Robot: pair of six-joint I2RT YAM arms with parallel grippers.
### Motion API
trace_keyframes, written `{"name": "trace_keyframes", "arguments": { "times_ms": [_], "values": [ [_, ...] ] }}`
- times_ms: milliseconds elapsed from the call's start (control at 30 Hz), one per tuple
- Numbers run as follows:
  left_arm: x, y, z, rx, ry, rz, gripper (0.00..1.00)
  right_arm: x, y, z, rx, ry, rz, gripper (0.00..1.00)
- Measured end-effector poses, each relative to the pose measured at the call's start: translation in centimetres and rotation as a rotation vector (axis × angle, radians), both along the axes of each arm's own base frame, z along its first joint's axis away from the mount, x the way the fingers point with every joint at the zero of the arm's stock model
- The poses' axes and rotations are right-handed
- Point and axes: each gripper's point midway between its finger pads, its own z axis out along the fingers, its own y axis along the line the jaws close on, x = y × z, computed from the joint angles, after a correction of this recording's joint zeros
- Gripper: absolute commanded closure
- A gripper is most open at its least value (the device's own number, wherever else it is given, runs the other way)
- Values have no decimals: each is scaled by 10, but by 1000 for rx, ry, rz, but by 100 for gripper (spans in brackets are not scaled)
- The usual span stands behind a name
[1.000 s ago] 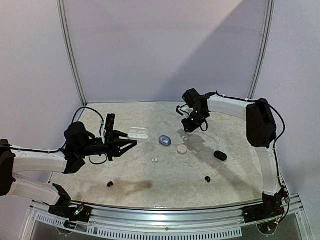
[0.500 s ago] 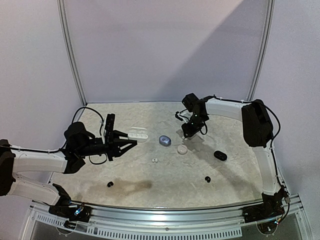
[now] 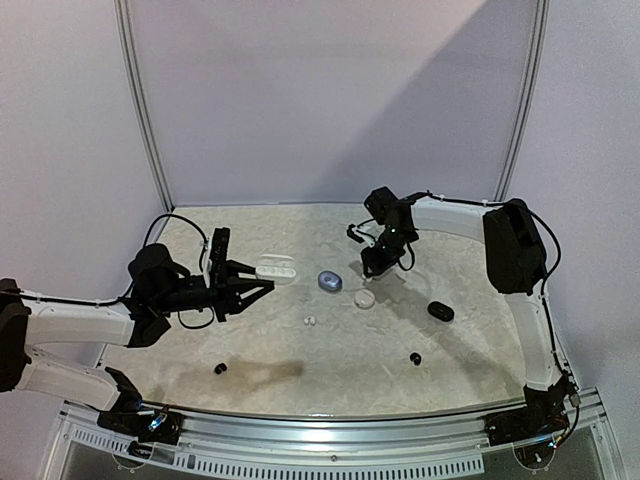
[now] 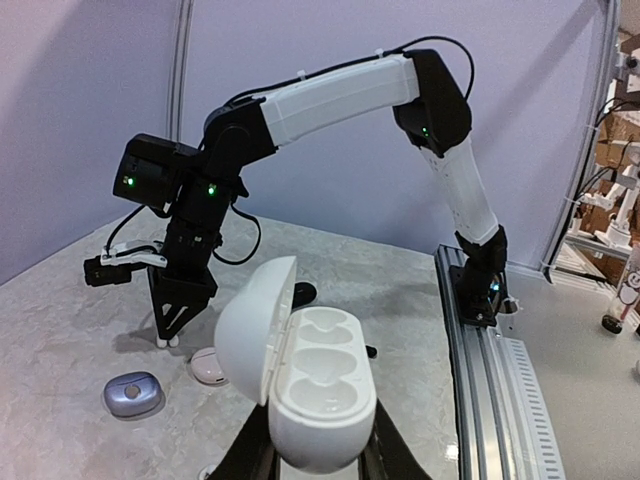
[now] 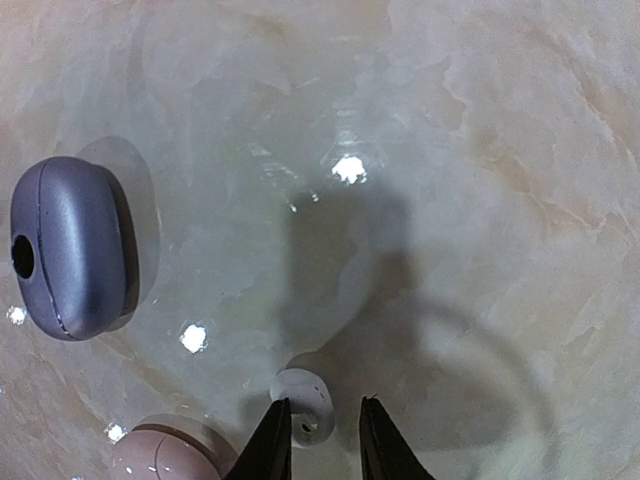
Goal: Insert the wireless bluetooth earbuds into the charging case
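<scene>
My left gripper (image 3: pixel 258 282) is shut on an open white charging case (image 3: pixel 276 269) and holds it above the table. In the left wrist view the case (image 4: pixel 322 385) shows its lid up and both wells empty. My right gripper (image 3: pixel 370 268) is low over the table. In the right wrist view its jaws (image 5: pixel 318 440) are slightly open around a small white earbud (image 5: pixel 303 400) that lies on the table against the left finger (image 5: pixel 270 440). Two more white earbuds (image 3: pixel 310 321) lie mid-table. Black earbuds lie at the front left (image 3: pixel 220 368) and front right (image 3: pixel 414 358).
A blue-grey closed case (image 3: pixel 329 281) and a pink closed case (image 3: pixel 364 298) lie just beside my right gripper; both also show in the right wrist view (image 5: pixel 65 245) (image 5: pixel 160 455). A black case (image 3: pixel 440 311) lies to the right. A metal rail (image 3: pixel 320 425) runs along the front edge.
My right gripper has come down and a little left, and now stands over the white earbud beside the pink case. The left arm and the case have not moved.
</scene>
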Motion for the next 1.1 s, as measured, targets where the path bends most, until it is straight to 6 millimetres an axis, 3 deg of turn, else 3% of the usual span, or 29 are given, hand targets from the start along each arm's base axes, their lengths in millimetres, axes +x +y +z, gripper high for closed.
{"name": "trace_keyframes", "arguments": {
  "times_ms": [300,567,733,1100],
  "values": [
    [0,0,0,3,-9,0,100,-5,5,0,33,26,9,92],
    [0,0,0,5,-15,0,100,-6,7,1,56,41,11,93],
    [0,0,0,5,-17,0,100,-7,9,1,69,49,0,100],
    [-1,0,1,7,-43,-3,100,-12,5,5,87,36,-19,100]
  ]
}}
